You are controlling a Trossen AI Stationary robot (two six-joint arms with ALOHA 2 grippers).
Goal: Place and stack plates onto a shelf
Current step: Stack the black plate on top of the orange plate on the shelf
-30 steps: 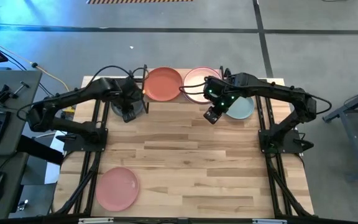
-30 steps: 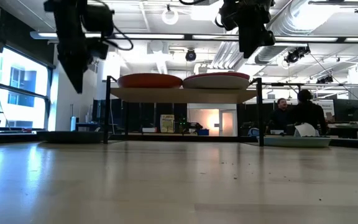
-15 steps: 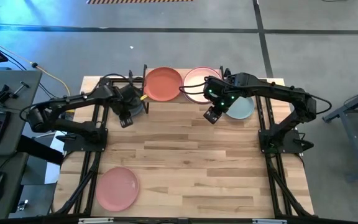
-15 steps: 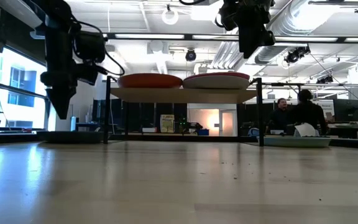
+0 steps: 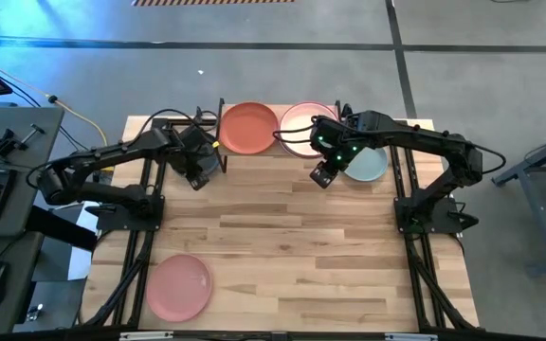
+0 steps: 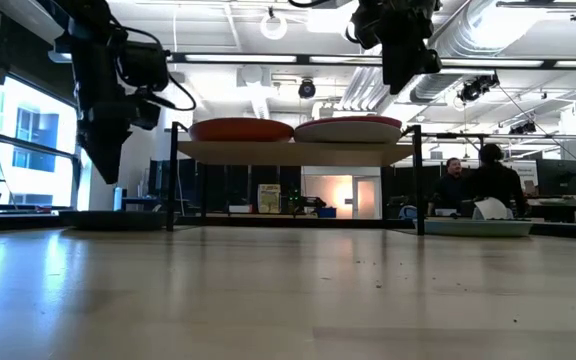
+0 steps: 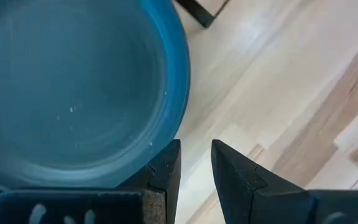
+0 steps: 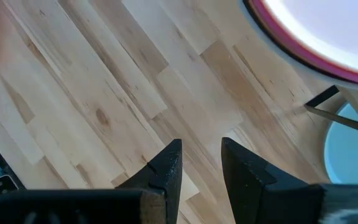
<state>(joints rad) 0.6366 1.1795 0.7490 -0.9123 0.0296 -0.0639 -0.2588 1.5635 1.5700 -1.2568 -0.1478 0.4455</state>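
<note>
The shelf stands at the table's far edge and carries a terracotta plate and, to its right, a pale plate lying on a magenta one. A dark blue plate lies flat on the table left of the shelf. My left gripper hangs just above that plate's rim, open by a narrow gap. A pale teal plate lies right of the shelf. A pink plate lies at the near left corner. My right gripper hovers in front of the shelf, open by a narrow gap.
The shelf's thin black legs stand close beside the left gripper. Bare slatted tabletop stretches from the shelf to the near edge. People sit in the room beyond the table.
My left gripper has dropped from shelf height toward the dark blue plate, swinging a little toward the table's left, then eased back up slightly. My right arm and the plates have kept still.
</note>
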